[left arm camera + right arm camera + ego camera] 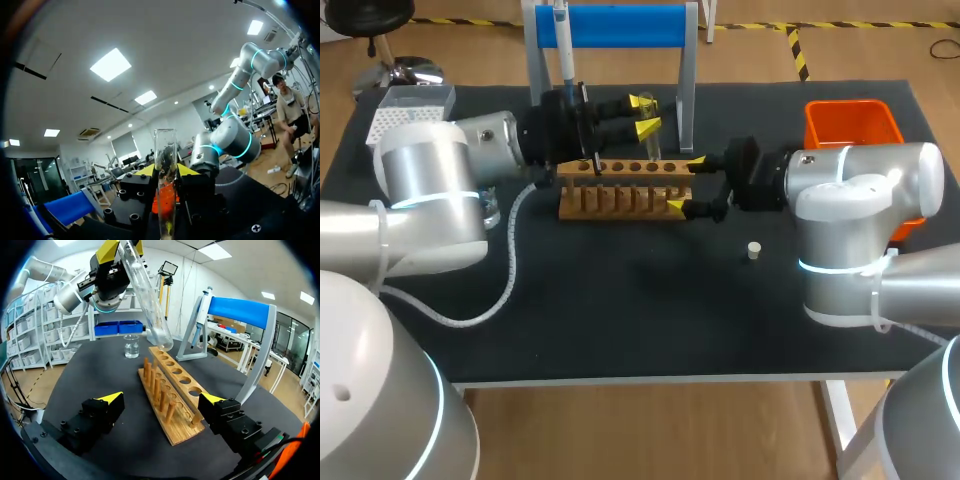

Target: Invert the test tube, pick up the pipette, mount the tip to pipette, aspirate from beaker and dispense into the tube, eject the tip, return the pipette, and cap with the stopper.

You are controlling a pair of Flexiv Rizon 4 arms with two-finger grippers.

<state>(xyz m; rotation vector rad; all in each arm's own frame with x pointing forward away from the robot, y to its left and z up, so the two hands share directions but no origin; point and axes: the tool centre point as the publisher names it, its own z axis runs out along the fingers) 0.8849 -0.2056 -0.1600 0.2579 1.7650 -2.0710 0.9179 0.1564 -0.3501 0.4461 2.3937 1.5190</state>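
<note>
My left gripper [645,114] is clenched on the test tube [147,295], rounded end down just above the wooden rack [620,188]; my right gripper [162,398] is released, straddling the rack's end.

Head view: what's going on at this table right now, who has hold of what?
The left gripper holds the test tube, tilted, rounded end down just above the wooden rack. The right gripper is open, its fingers on either side of one end of the rack, apart from it. The pipette hangs on its blue stand, the stopper lies on the table, and the beaker stands by the left arm, all untouched.
</note>
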